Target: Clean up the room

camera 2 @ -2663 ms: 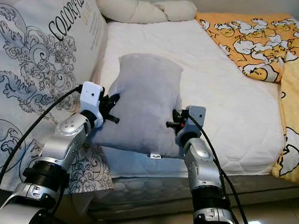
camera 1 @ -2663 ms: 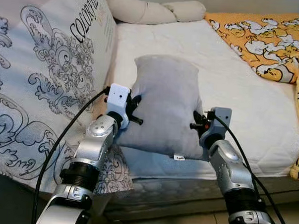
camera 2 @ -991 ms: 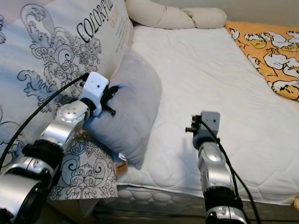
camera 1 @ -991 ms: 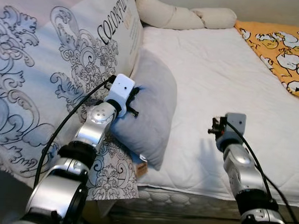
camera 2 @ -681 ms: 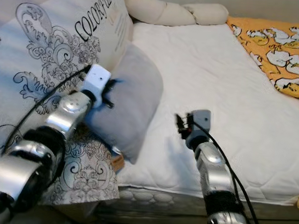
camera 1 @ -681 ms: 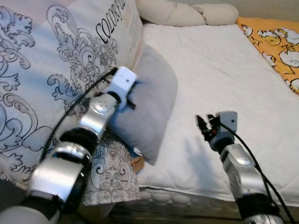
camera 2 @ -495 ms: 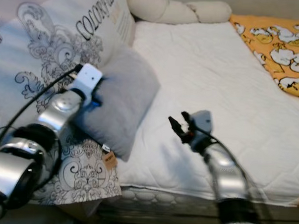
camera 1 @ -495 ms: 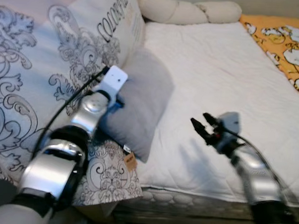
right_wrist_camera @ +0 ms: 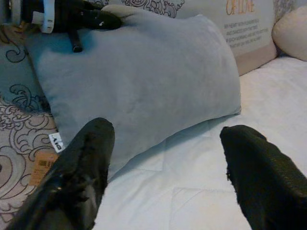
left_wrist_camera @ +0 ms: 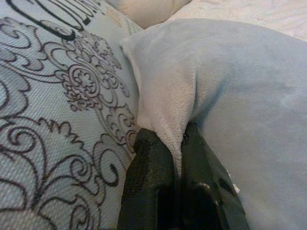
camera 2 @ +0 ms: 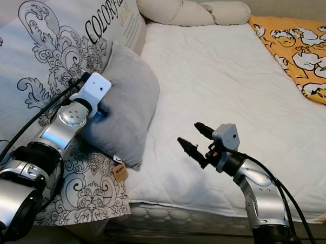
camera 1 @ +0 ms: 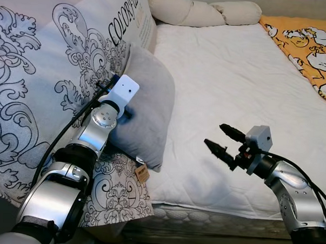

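Observation:
A grey pillow (camera 1: 147,108) leans upright against the big patterned cushion (camera 1: 51,90) at the left edge of the white mattress (camera 1: 229,87). My left gripper (left_wrist_camera: 175,158) is shut on a pinched fold at the pillow's edge (left_wrist_camera: 165,115), between pillow and cushion. My right gripper (camera 1: 220,141) hovers open over the mattress, to the right of the pillow and apart from it; its fingers (right_wrist_camera: 81,177) point at the pillow (right_wrist_camera: 139,81) with nothing between them.
A long cream bolster (camera 1: 195,12) lies across the head of the bed. An orange patterned blanket (camera 1: 307,44) covers the right side. The mattress's front edge (camera 1: 218,211) runs just below my right arm. A brown tag (camera 1: 142,174) hangs from the pillow.
The pillow has been carried left and stood against the patterned cushion by my left gripper. My right gripper let it go, swung over the mattress and turned its open fingers toward the pillow.

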